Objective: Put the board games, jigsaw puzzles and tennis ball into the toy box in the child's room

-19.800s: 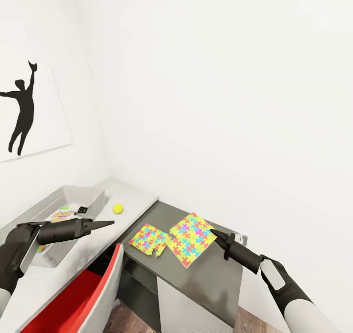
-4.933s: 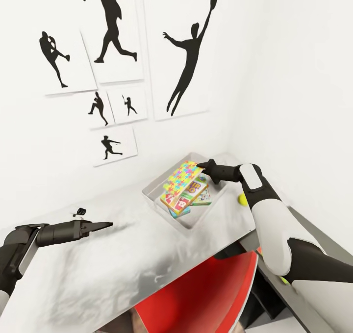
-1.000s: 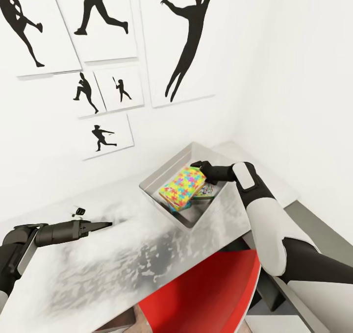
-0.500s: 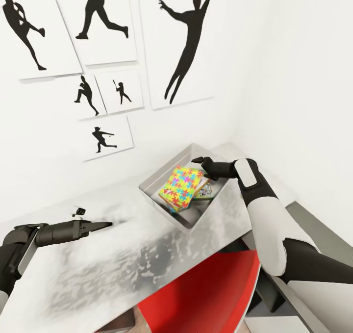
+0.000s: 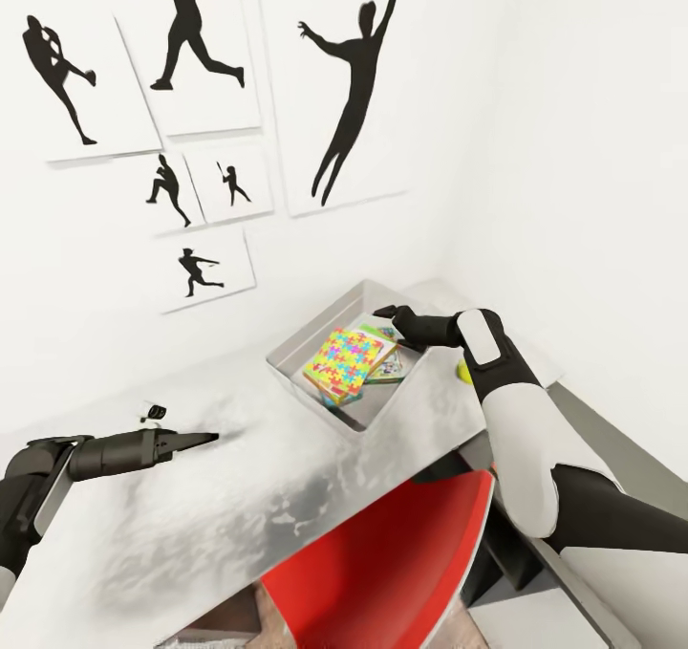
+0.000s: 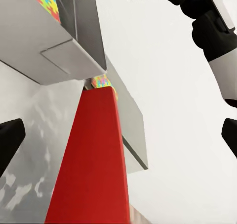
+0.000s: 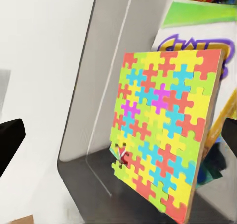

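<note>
The light grey toy box [image 5: 308, 341] stands on the white table [image 5: 220, 515] by the wall. One jigsaw puzzle [image 5: 344, 362] lies inside it, tilted on top of the board games [image 5: 392, 368]. In the right wrist view the same jigsaw puzzle [image 7: 163, 135] leans over a Skip-Bo box [image 7: 197, 41]. My right gripper [image 5: 387, 315] hovers open over the box's far corner, holding nothing. The tennis ball [image 5: 462, 372] peeks out behind my right forearm. My left gripper [image 5: 205, 436] is open, low over the table to the left. A second jigsaw puzzle [image 6: 101, 80] lies on the lower grey section.
A red chair [image 5: 382, 573] is tucked under the table's front edge, below the box. A small black-and-white object [image 5: 154, 410] sits on the table near my left gripper. Black silhouette pictures [image 5: 349, 85] hang on the wall behind.
My right gripper has let go of the jigsaw puzzle, which has settled lower and flatter in the toy box. The gripper has drawn back slightly. The left arm is still.
</note>
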{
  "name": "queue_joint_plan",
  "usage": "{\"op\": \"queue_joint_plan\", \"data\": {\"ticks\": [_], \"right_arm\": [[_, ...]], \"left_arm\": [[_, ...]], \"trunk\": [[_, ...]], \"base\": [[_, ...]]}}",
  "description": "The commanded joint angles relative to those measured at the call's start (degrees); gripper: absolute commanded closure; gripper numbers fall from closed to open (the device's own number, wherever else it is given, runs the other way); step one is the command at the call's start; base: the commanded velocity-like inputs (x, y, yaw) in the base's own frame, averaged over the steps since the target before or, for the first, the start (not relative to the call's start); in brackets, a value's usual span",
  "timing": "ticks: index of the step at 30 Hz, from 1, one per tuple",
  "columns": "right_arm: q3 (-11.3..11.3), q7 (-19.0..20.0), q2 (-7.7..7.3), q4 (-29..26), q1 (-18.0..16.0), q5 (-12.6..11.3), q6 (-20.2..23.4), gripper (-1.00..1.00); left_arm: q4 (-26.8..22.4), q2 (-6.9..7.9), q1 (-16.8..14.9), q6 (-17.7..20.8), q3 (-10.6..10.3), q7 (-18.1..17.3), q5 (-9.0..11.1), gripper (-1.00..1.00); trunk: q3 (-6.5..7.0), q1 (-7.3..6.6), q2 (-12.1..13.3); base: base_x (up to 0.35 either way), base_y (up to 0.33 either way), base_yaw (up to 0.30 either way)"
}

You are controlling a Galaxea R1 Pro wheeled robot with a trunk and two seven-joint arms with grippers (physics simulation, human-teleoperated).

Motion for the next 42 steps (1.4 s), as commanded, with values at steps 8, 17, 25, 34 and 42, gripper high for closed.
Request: {"op": "queue_joint_plan", "data": {"ticks": [8, 17, 25, 34, 42], "right_arm": [[-0.1, 0.6, 0.06, -3.6, 0.2, -0.4, 0.8, -1.00], [2.3, 5.7, -0.13, -22.2, 1.4, -1.0, 8.5, -1.00], [2.2, 17.2, -1.52, -39.0, 12.6, -1.3, 9.1, -1.00], [1.1, 41.5, -9.35, -49.9, 29.0, -2.1, 9.1, -1.00], [-8.3, 61.8, -11.87, -51.3, 43.5, -3.1, 8.8, -1.00]], "left_arm": [[0.0, 0.04, 0.0, 0.5, 0.0, -0.2, 0.0, -1.00], [0.0, 0.10, 0.0, 0.5, 0.0, -0.2, 0.0, -1.00], [0.0, 2.26, 0.0, 0.6, 0.1, -0.2, 0.5, -1.00], [0.0, 5.29, 0.1, 1.0, 0.3, -0.2, 0.9, -1.00], [0.0, 5.92, 0.4, 1.1, 0.6, -0.2, 1.0, -1.00]], "trunk": [[0.65, 0.01, -0.1], [1.51, 0.01, -0.1], [2.28, 0.01, -0.1], [3.14, 0.01, -0.1], [3.90, 0.01, -0.1]], "base": [[-0.150, 0.000, -0.003], [-0.013, 0.000, 0.000], [0.000, 0.000, 0.000], [0.000, 0.000, 0.000], [0.000, 0.000, 0.000]]}}
